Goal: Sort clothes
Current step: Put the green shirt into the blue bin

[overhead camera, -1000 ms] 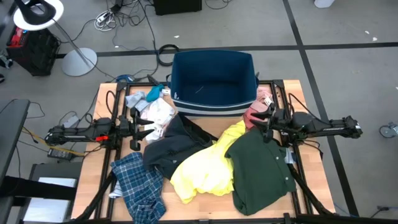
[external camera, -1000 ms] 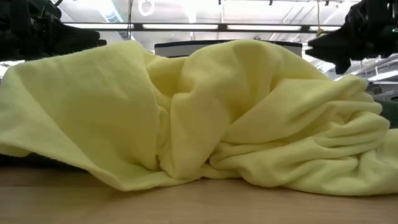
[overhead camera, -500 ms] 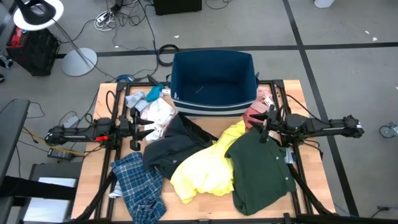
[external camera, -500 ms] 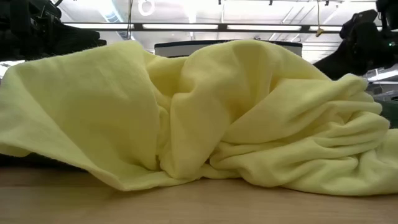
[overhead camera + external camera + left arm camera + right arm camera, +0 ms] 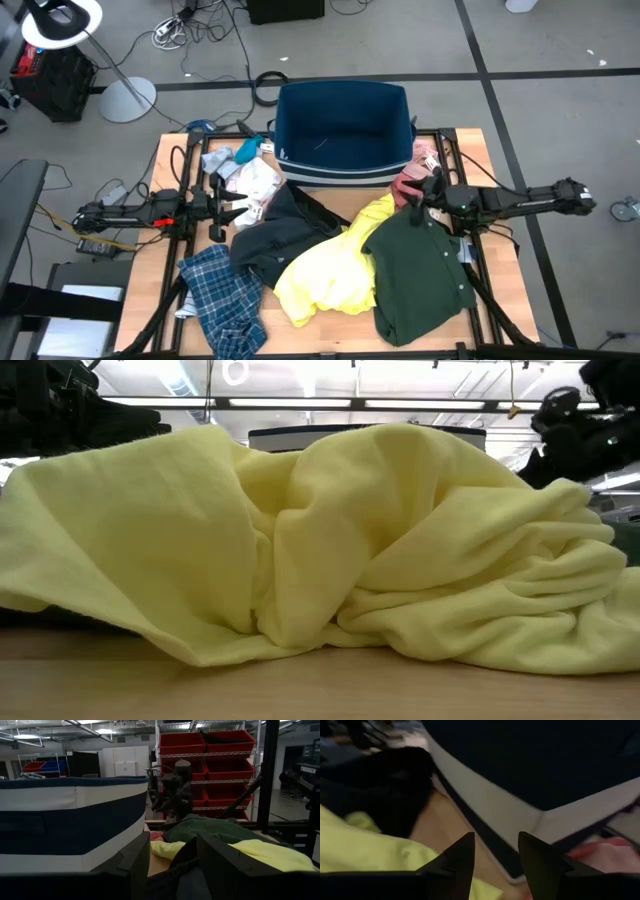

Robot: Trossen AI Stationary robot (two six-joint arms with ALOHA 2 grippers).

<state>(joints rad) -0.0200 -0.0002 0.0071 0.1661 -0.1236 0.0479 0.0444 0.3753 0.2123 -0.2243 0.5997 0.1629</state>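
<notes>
Right gripper (image 5: pixel 418 203): fingers parted, holding nothing, above the gap between pink piece (image 5: pixel 410 183) and green shirt (image 5: pixel 420 268), just near the bin (image 5: pixel 343 132). Left gripper (image 5: pixel 222 208): fingers apart, empty, beside the white pieces (image 5: pixel 255 182) at table left. Bin at far centre, nothing visible inside. Yellow top (image 5: pixel 330 268), navy jacket (image 5: pixel 282 228) and plaid shirt (image 5: pixel 224 296) lie on the table, outside it.

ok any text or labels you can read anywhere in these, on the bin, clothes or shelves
None can be read.
Bin: plain navy with a white stripe, no lettering.
Clothes: green shirt, yellow top, plaid shirt show no print or tag text.
Red crates behind the table: no legible labels.
</notes>
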